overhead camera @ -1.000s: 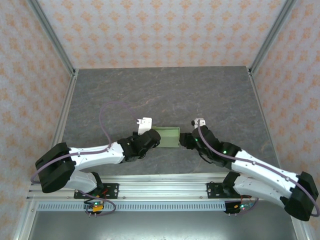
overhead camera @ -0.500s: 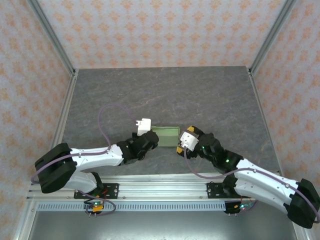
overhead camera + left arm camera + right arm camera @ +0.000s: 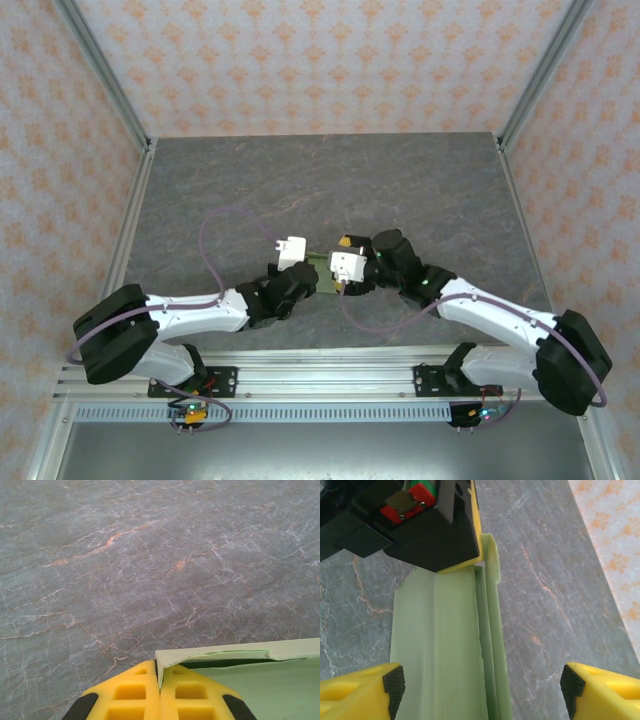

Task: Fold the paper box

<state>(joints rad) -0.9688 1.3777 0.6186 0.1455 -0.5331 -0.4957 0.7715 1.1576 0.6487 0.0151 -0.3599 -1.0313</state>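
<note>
The paper box is thin pale-green card, matt and smooth, with sharp pressed creases and clean-cut edges. The table top is a grey stone-patterned surface with reddish veins; its finish is matt and faintly textured. The left gripper and the right gripper carry fingers of yellow moulded plastic, satin in finish, with recessed pockets. The pads at the finger corners are black with a fine grained texture. The arm links are glossy white plastic with matt black joint housings. The frame rails are bare silver metal. The walls carry a matt printed covering.
</note>
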